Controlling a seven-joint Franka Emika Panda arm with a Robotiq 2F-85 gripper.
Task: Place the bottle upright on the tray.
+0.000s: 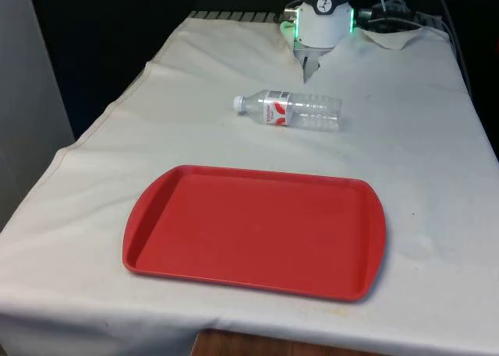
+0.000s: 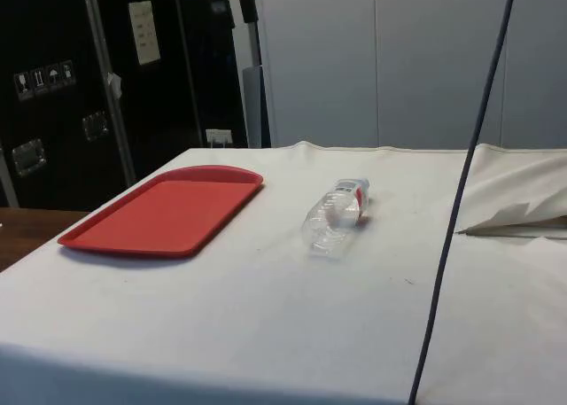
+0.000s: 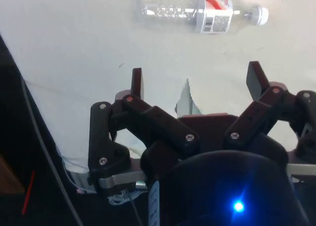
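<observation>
A clear plastic bottle [image 1: 290,111] with a red-and-white label and white cap lies on its side on the white cloth, cap toward the front view's left. In the side view the bottle [image 2: 335,217] rests a short way from the red tray [image 2: 168,212]. The tray [image 1: 257,231] sits nearer the table's front edge, with nothing on it. My gripper [image 1: 310,66] hangs high over the middle of the table, apart from the bottle. In the wrist view the gripper [image 3: 195,80] is open, its fingers [image 3: 137,82] spread wide with nothing between them, and the bottle [image 3: 202,13] lies beyond them.
A raised fold of cloth [image 1: 398,38] lies at the far right corner, also visible in the side view as a crease [image 2: 523,217]. A dark cable [image 2: 461,192] hangs down across the side view. Bare cloth surrounds the bottle and tray.
</observation>
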